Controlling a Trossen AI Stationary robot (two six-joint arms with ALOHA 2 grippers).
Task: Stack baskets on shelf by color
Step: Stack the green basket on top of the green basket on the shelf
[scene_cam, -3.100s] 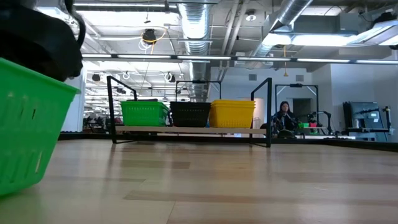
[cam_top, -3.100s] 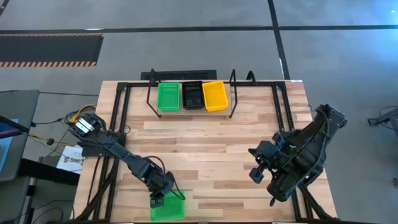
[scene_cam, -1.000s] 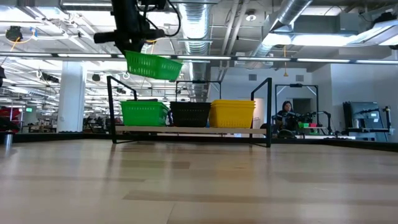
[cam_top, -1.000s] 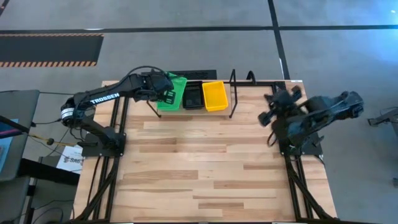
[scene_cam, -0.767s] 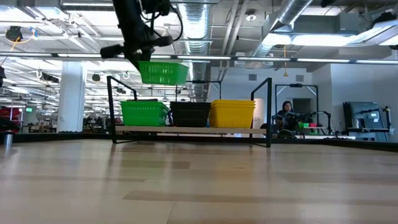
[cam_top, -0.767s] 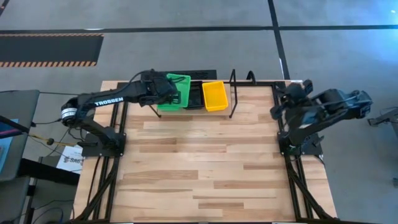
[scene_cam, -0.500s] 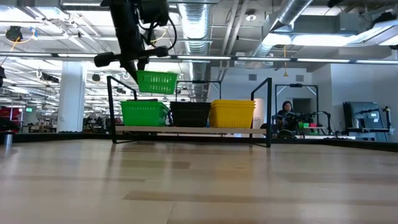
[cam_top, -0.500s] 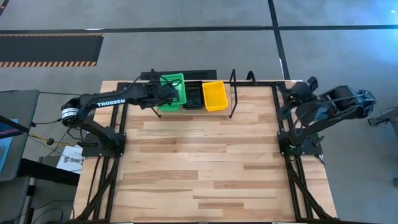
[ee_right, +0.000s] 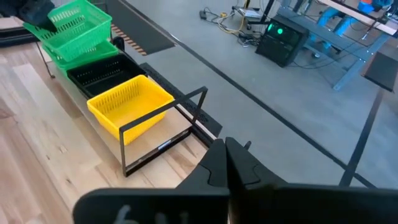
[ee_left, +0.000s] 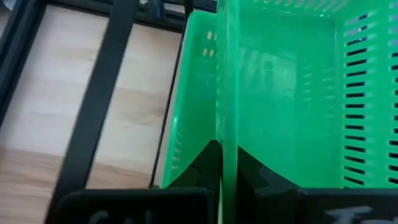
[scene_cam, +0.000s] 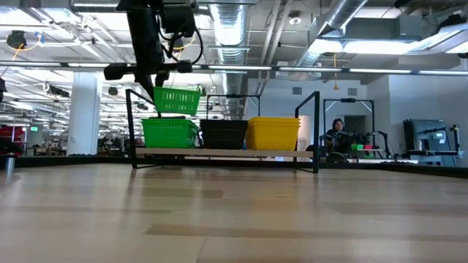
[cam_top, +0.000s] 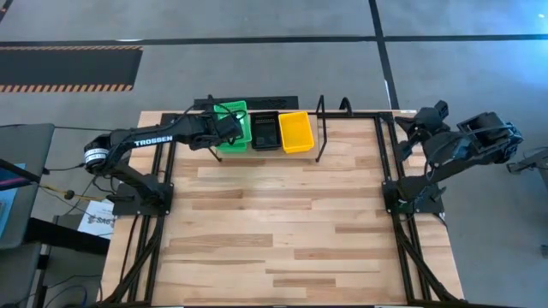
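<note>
Wood tabletop [cam_top: 282,222] under ceiling ducts [scene_cam: 230,29]; left tool [ee_left: 222,163] pinching green basket [scene_cam: 176,100], right tool [ee_right: 226,163] closed, empty

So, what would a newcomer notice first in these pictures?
Probably the green basket that the left tool holds in the air, just above another green basket on the shelf. Next to that one stand a black basket and a yellow basket.

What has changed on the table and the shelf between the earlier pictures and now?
The left gripper picked a green basket up from the table's near edge and carried it to the shelf; it is now held just above the green basket on the shelf. The right gripper swung from the middle right to above the far right corner. The black basket and yellow basket stayed put.
</note>
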